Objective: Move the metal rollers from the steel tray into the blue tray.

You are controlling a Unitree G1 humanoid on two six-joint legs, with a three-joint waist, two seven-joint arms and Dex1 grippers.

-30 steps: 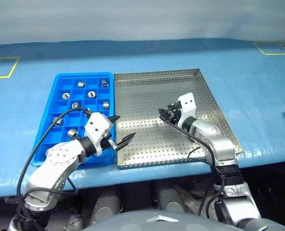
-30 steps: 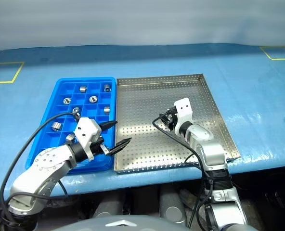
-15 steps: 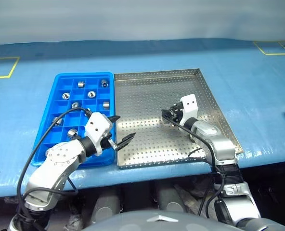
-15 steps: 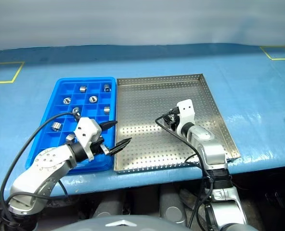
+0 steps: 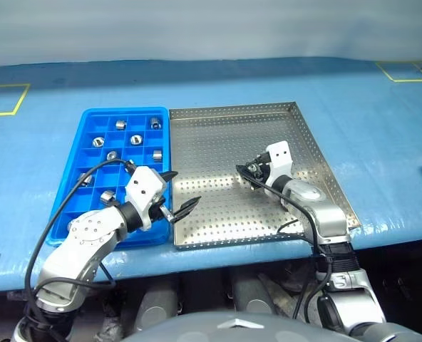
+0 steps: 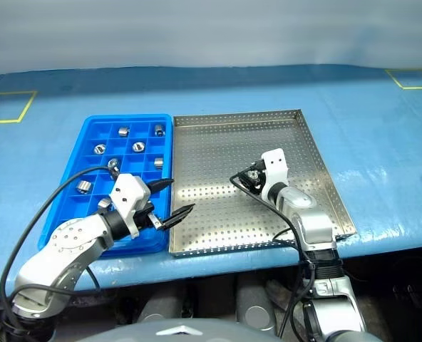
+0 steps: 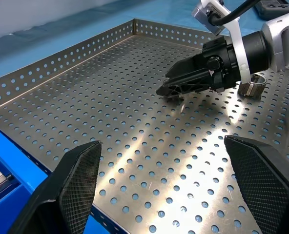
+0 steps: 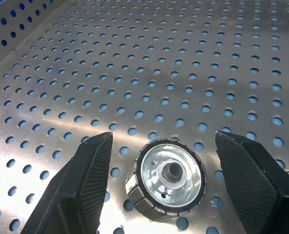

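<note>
Between my right fingers: a roller [image 8: 167, 176] stands on end on the steel tray [image 5: 218, 142], untouched.
Roller look: shiny silver ring, ribbed side, hollow centre.
Right gripper [image 8: 167, 190]: fingers apart, either side of it.
Left gripper [image 5: 177, 192]: wide apart, holding nothing, at the steel tray's left edge.
Blue tray [image 5: 90, 121]: other rollers [image 5: 135, 140] sit in its compartments.
Hidden: my left arm covers the blue tray's near compartments.

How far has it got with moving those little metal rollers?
Mostly done: several rollers sit in the blue tray. One roller stands on the steel tray between the right gripper's open fingers, not gripped. Another roller lies beside that arm.
</note>
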